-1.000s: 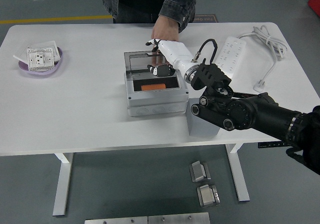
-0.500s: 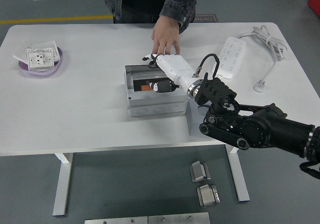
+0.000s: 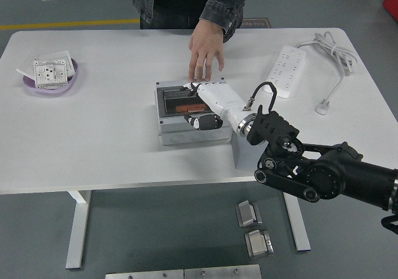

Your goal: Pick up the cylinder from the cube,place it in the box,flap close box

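The grey box stands mid-table with its clear lid lowered almost flat over it. Through the lid the orange cylinder shows lying inside. My right hand, white with black fingertips, lies flat on the lid with fingers spread and holds nothing; its thumb hangs over the box's front edge. The grey cube stands just right of the box, partly hidden under my right forearm. A person's hand rests on the table with its fingertips at the box's far edge. My left arm is out of view.
A purple bowl holding a white socket part sits at the far left. A white power strip with its cable and plug lies at the right. Metal blocks lie on the floor below.
The lid has swung from upright down onto the box, pushed by my right hand, which moved toward the near edge. The person's hand stayed near the box's far edge.
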